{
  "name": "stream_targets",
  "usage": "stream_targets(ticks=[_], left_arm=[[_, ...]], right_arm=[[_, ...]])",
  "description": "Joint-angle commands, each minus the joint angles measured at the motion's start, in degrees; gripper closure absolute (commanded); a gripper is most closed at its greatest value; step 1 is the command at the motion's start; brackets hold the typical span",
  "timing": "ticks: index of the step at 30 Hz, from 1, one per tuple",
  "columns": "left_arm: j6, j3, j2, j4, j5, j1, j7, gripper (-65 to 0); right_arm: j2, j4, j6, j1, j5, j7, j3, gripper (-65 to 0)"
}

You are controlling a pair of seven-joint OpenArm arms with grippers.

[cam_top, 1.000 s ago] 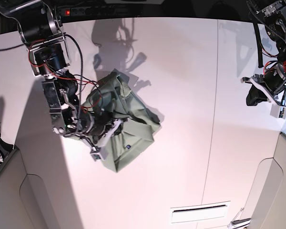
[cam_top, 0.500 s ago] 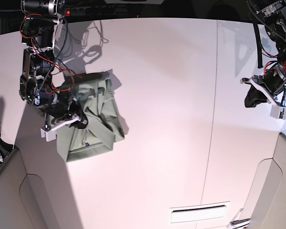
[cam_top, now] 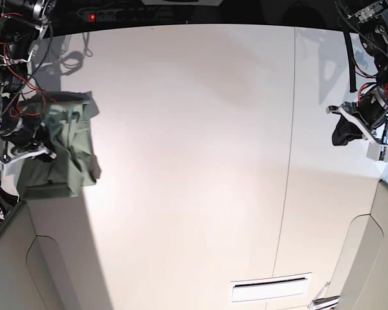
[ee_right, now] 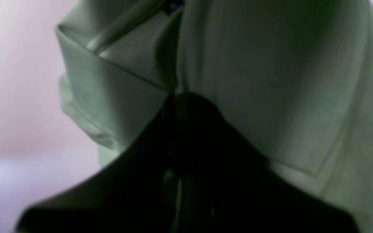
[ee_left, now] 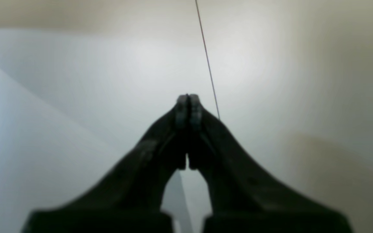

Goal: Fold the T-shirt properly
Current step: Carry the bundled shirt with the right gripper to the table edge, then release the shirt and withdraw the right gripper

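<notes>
Now the T-shirt [cam_top: 61, 148] lies bunched at the counter's [cam_top: 200, 161] left edge, right gripper [ee_right: 176, 97] jaws clamped on its fabric. Left gripper [ee_left: 189, 100] hangs well apart, jaws closed and empty.

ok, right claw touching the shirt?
Touching. In the right wrist view the shut right claw sits in a fold of the shirt, cloth pressed around its tip; the base view shows the shirt bunched at that arm.

Your right hand [cam_top: 48, 153] has carried the bunched T-shirt [cam_top: 68, 145] from the middle left of the desk [cam_top: 200, 161] to the frame's far left edge.
</notes>
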Motion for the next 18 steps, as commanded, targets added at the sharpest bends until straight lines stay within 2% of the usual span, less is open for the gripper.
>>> stream_targets(ticks=[1, 8, 11, 15, 18], left_arm=[[-0.42, -0.26, -0.81, 1.03, -0.76, -0.46, -0.79, 0.0], [-0.42, -0.26, -0.79, 1.03, -0.76, -0.46, -0.76, 0.0], [-0.42, -0.26, -0.81, 1.03, -0.74, -0.46, -0.74, 0.0], [-0.42, -0.26, -0.81, 1.03, -0.76, -0.46, -0.74, 0.0], [-0.42, -0.26, -0.81, 1.03, -0.79, -0.46, -0.61, 0.0]], right_arm=[[1.01, -2.19, -7.21, -3.30, -11.37, -8.74, 0.70, 0.0], [1.31, -2.19, -5.05, -10.86, -6.10, -8.68, 2.03, 0.0], [1.33, -2.16, -4.11, -13.07, -5.75, -8.70, 2.58, 0.0], [1.36, -1.99, -1.77, -13.53, -3.98, -8.72, 3.96, 0.0], [1.36, -0.22, -1.60, -13.51, -1.84, -8.72, 4.22, 0.0]])
